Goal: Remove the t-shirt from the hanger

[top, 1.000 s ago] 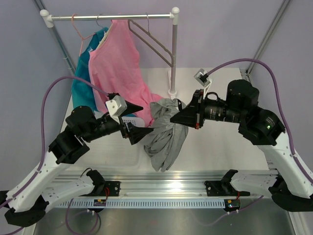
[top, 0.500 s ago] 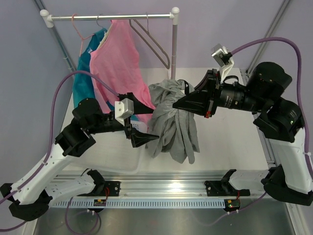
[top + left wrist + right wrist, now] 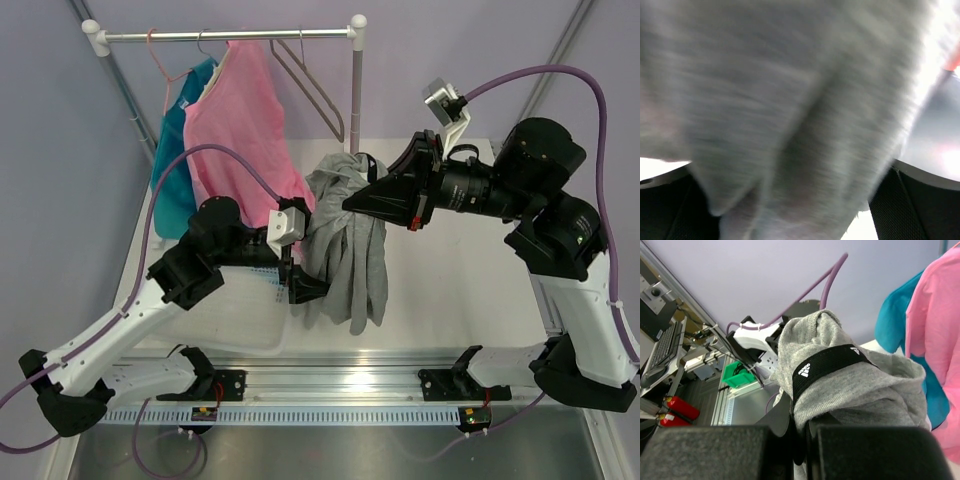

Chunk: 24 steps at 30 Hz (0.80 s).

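R gripper (image 3: 350, 203), clamped tight on the neck end of the soft grey cotton t-shirt (image 3: 345, 245), has hoisted it higher than a sec ago; it hangs bunched above the white table (image 3: 450, 290). L gripper (image 3: 303, 287), jaws fully wide & holding nothing, has closed in on the lower folds. The thin grey-brown triangular hanger (image 3: 318, 95) hangs bare on the rail, so shirt's off.

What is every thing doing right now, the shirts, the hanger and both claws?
t-shirt: off the hanger, bunched up, dangling from the right claw.
hanger: bare, hanging on the rail.
pink garment: hanging on the rail.
teal garment: hanging behind the pink one.
right claw: shut on the t-shirt.
left claw: open, at the t-shirt's lower folds.
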Each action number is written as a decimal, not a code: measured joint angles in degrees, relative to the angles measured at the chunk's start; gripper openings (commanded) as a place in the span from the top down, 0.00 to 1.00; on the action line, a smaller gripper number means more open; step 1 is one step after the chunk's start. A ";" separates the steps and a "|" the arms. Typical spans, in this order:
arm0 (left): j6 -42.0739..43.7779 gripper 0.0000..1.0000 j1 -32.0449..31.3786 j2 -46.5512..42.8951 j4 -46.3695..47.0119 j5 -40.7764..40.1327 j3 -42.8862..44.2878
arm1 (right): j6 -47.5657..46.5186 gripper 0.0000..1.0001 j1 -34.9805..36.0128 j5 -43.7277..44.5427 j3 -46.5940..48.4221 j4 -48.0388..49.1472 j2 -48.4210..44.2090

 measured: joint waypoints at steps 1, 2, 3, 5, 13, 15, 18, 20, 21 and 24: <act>0.02 0.01 -0.04 0.00 0.20 0.87 -0.09 | -0.02 1.00 0.00 0.42 0.52 0.35 0.26; -0.15 0.01 -0.09 0.00 1.07 1.99 -0.26 | -0.09 1.00 0.00 0.74 0.63 0.92 0.31; -0.48 0.01 -0.11 -0.02 2.03 2.97 -0.42 | -0.09 1.00 0.00 0.96 0.39 1.64 0.22; -1.31 0.43 -0.11 -0.33 4.57 5.90 -1.31 | -0.04 1.00 0.00 1.33 -2.99 4.90 -1.25; -1.75 1.00 -1.07 -3.02 8.74 11.08 -3.72 | -0.66 1.00 0.07 4.61 -15.76 10.99 -5.01; -2.47 1.00 -1.09 -5.55 10.29 8.70 -5.44 | -0.90 1.00 0.09 6.23 -18.47 11.93 -5.57; -4.68 1.00 -1.18 -9.66 12.41 2.49 -7.45 | -1.20 1.00 0.09 8.20 -23.87 13.92 -6.58; -6.16 1.00 -1.18 -11.54 13.44 -1.73 -7.67 | -1.22 1.00 0.09 8.87 -27.32 15.30 -6.71; -6.75 1.00 -1.18 -12.02 14.10 -3.37 -7.67 | -1.20 1.00 0.09 9.11 -28.74 15.96 -6.58; -8.09 1.00 -1.18 -12.15 14.78 -6.67 -7.67 | -0.98 0.88 0.09 9.31 -32.20 18.05 -5.92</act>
